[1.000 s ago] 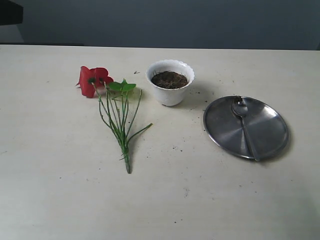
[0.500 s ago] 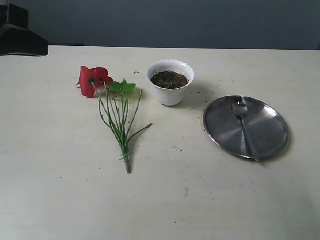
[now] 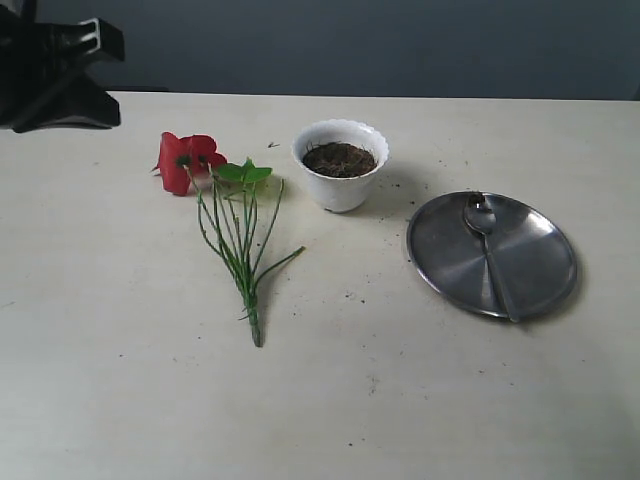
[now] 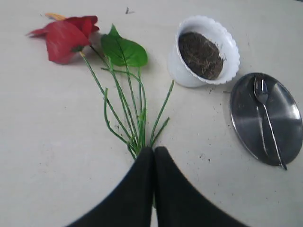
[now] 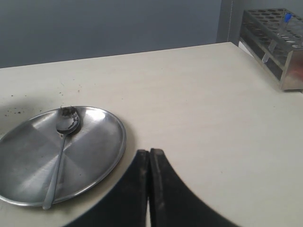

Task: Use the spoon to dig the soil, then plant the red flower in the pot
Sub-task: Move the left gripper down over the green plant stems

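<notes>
Table (image 3: 120,400): pale surface with scattered dark crumbs between the pot and the plate.

The pot (image 3: 341,187): upright, upper centre of the exterior frame, white with a scalloped rim. The soil (image 3: 339,158) lies inside it, just below the rim.

The red flower (image 3: 186,162): flat on the table, left of the pot and not touching it. The petals sit at upper left, the green leaves lie just beside the pot, and the stems run down toward the centre of the frame.

The spoon (image 3: 481,216): lying on the round steel plate (image 3: 545,270) at centre right. Its bowl points toward the far edge and its handle reaches the near rim. The right wrist view shows a few dark specks on the bowl.

Left gripper (image 4: 153,152): jaws pressed together, nothing between them. In its wrist view the fingertips overlap the bottom end of the stem bundle. In the exterior view only a dark arm part (image 3: 55,75) shows at the upper left corner, well apart from the flower.

Right gripper (image 5: 149,153): jaws pressed together, empty, near the plate's rim in its own view. It does not appear in the exterior frame.

A metal rack (image 5: 277,42) stands at the far table edge.
</notes>
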